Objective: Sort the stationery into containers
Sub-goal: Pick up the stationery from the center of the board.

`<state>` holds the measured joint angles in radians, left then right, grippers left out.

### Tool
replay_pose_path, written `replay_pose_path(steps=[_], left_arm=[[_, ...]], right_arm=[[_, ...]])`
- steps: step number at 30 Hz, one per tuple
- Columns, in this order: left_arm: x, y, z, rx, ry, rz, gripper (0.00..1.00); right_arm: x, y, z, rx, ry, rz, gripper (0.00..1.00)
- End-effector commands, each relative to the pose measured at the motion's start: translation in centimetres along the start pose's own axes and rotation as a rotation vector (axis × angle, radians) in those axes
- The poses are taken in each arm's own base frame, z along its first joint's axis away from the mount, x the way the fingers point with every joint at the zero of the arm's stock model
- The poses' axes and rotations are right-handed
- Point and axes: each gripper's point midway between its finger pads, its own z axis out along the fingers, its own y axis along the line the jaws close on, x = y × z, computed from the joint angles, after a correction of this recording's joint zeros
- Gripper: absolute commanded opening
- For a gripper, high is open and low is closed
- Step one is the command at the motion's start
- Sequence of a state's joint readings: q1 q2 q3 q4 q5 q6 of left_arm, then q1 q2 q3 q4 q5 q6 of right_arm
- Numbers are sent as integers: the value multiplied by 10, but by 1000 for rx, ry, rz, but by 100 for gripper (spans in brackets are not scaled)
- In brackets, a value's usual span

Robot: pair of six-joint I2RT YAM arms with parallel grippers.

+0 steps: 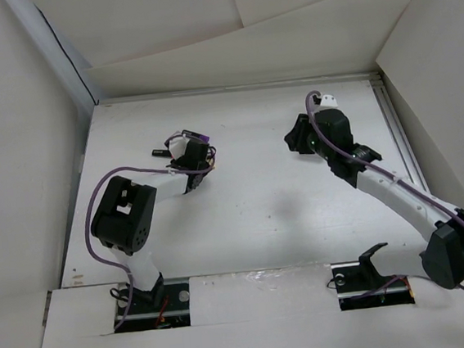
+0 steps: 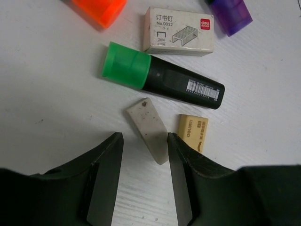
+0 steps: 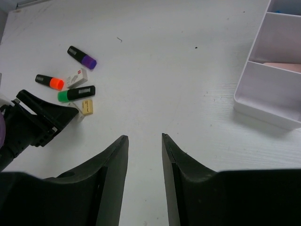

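Left tool (image 2: pixel 144 137), released like the right tool (image 3: pixel 144 137), should straddle the white eraser (image 2: pixel 147 130) beside the green-capped highlighter (image 2: pixel 162 75), avoiding the tan eraser (image 2: pixel 193 133).

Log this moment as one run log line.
left gripper: open, white eraser between jaws, not gripped | right gripper: open, empty | white box: right of right gripper | markers: loose on table near left gripper

The left arm (image 1: pixel 188 160) bends over the white surface (image 1: pixel 261 220) at centre left, beside a small dark piece (image 1: pixel 158 153). The right arm (image 1: pixel 330 130) stretches toward the upper left.
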<state>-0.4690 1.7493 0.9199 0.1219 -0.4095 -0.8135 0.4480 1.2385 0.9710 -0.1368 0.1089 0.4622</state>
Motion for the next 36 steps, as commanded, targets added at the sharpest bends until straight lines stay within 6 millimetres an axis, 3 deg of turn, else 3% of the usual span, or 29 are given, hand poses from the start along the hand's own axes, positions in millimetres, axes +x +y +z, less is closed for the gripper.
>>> replay_pose_path(steps=[1, 6, 17, 21, 25, 31, 35, 36], left_arm=[[-10, -17, 5, 32, -11, -15, 39], [-1, -12, 13, 7, 10, 0, 38], [6, -10, 6, 18, 26, 30, 31], [8, -4, 3, 7, 36, 57, 16], [1, -4, -8, 25, 21, 56, 2], [-12, -7, -46, 131, -12, 67, 0], [-16, -28, -79, 310, -37, 93, 0], [-14, -34, -85, 361, -34, 99, 0]], right_arm=[[-2, 10, 3, -35, -6, -19, 41], [1, 7, 3, -22, -2, -20, 41], [3, 4, 6, -24, 10, -17, 44], [7, 10, 7, -72, 35, -13, 56], [8, 16, 9, -115, 47, -9, 72], [22, 38, 9, -267, 119, -24, 74], [34, 49, 11, -336, 178, -14, 66], [35, 52, 13, -350, 186, -3, 52]])
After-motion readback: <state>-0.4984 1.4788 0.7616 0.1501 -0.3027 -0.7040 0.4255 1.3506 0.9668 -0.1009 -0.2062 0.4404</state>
